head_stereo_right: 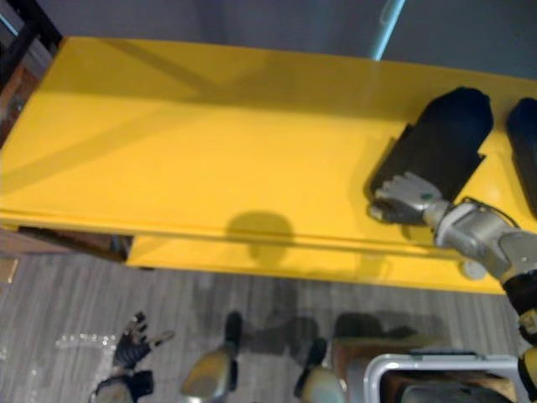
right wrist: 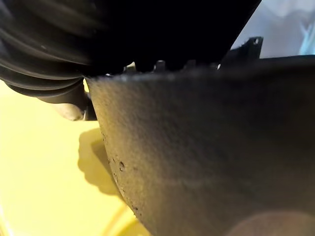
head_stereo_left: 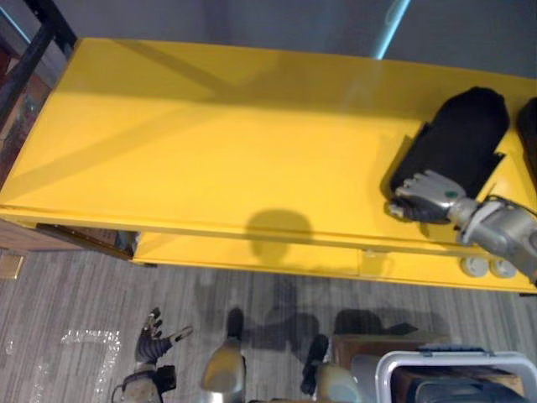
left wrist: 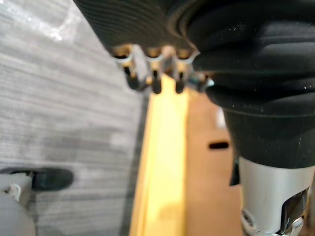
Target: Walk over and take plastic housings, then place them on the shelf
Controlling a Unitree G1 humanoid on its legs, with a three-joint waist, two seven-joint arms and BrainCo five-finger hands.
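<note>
Black rounded plastic housing (head_stereo_left: 460,134), laid flat on yellow shelf (head_stereo_left: 210,143), right end, clasped by right hand (head_stereo_left: 430,195), second black housing (head_stereo_left: 529,138) beside.

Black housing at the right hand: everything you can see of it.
The black housing is a long, matt, rough-textured plastic shell, rounded at its far end, with a flat flange stepping out along its left side. It lies on the yellow shelf near the right end, angled away to the right. The right hand has its fingers curled over the near end.
</note>
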